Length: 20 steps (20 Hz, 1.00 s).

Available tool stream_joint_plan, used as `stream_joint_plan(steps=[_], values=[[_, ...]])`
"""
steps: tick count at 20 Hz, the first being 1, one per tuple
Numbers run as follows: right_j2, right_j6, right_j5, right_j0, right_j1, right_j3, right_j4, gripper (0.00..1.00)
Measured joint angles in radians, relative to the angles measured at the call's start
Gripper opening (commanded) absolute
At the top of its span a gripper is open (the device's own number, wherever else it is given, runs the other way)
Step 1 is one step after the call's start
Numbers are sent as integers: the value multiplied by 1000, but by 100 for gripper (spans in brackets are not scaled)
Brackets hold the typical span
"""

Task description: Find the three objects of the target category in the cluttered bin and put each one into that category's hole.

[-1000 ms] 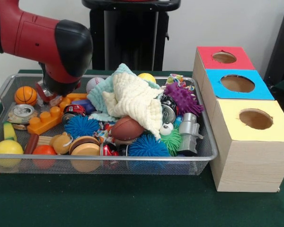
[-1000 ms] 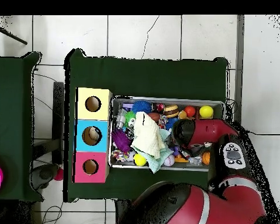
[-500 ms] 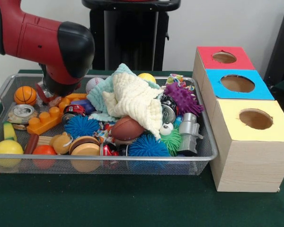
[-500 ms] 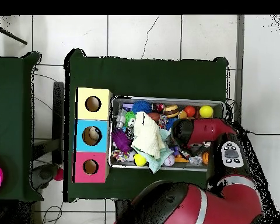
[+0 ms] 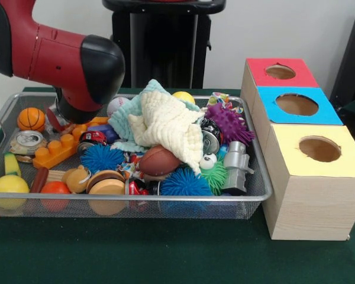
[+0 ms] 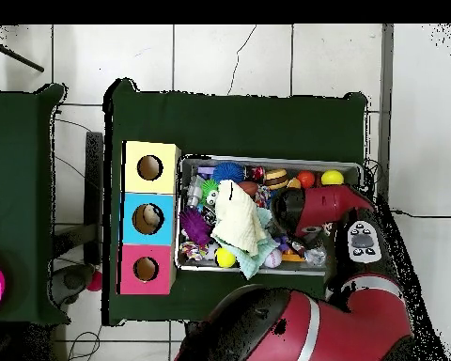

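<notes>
Over the bin's [image 5: 257,195] orange-brick [image 5: 58,151] end | arm [image 5: 65,59] hides gripper, state unclear | search step, no target held; balls [image 5: 32,118] remain binned | next: pick, carry to boxes [image 5: 310,177]

Robotics lab. Red arm [image 5: 53,50] over green-clothed counter [image 5: 165,254]; wire bin [image 5: 257,192] of mixed toys; three wooden boxes [image 5: 310,195] with colour-coded holes; tiled floor [image 6: 229,56]; loose cables; plain white wall.
</notes>
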Motion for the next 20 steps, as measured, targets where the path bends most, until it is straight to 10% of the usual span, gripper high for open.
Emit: stream_joint_plan(steps=[6, 7, 20], values=[[0, 0, 11, 15, 9, -18, -32, 100], [0, 0, 11, 17, 9, -20, -41, 0], [1, 0, 10, 19, 8, -22, -48, 0]])
